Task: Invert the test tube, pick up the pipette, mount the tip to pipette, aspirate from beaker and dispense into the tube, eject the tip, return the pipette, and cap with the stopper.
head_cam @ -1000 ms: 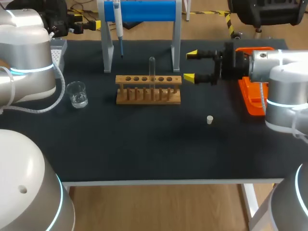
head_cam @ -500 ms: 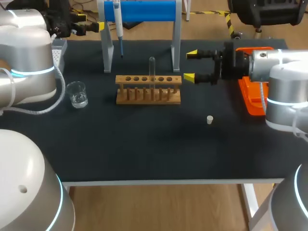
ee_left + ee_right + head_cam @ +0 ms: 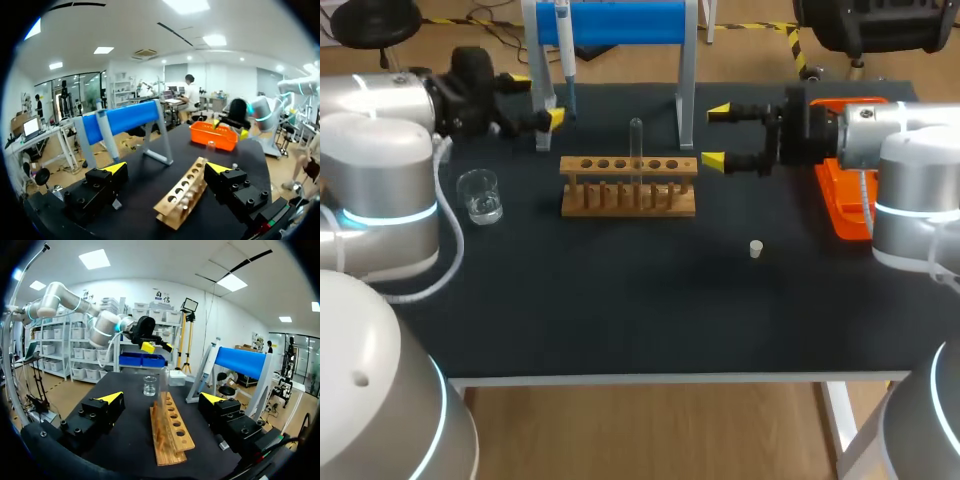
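1. Rack [image 3: 628, 186] sits mid-desk [image 3: 620, 300]; tube [image 3: 636, 140] stands upright in one of its middle holes.
2. Left gripper [image 3: 538, 99]: behind the rack's left end, fingers spread, empty.
3. Right gripper [image 3: 715, 136]: just off the rack's right end, fingers spread, nothing between them.
4. Beaker [image 3: 480, 195]: left of the rack, apart from it.
5. Stopper [image 3: 756, 249]: on the desk, front-right of the rack.
6. Pipette [image 3: 563, 35]: hanging on the stand [image 3: 687, 90] behind the rack.
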Motion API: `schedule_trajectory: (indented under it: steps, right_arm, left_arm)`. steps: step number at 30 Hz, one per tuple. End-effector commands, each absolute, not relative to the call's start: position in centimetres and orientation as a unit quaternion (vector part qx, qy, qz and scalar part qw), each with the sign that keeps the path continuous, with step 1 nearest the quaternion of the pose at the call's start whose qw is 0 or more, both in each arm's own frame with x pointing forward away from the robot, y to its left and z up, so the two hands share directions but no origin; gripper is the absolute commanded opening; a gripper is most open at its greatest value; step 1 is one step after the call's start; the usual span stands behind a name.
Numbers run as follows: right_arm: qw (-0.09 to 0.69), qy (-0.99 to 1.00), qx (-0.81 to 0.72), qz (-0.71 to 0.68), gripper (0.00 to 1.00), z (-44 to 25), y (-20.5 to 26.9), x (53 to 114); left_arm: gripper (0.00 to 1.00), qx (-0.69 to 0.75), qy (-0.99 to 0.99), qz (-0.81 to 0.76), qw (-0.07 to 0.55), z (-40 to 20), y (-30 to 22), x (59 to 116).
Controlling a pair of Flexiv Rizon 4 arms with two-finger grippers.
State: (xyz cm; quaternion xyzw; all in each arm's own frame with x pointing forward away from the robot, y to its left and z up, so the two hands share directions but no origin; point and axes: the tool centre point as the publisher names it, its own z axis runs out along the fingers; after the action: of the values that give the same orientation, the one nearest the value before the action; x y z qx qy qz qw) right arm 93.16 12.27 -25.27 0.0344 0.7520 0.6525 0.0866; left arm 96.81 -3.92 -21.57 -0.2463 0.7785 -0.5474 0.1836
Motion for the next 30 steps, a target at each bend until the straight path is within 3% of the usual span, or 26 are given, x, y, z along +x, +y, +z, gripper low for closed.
schedule_trajectory:
  steps: [1, 30]
  right_arm:
    - [0.086, 0.752, 0.034, 0.653, 1.00, -25.3, 12.2, 93.2]
    - [0.086, 0.752, 0.034, 0.653, 1.00, -25.3, 12.2, 93.2]
  left_arm:
    - [1.00, -0.233, 0.778, -0.553, 0.186, -22.9, -4.6, 95.3]
    - [1.00, -0.221, 0.804, -0.526, 0.170, -26.3, -6.6, 94.5]
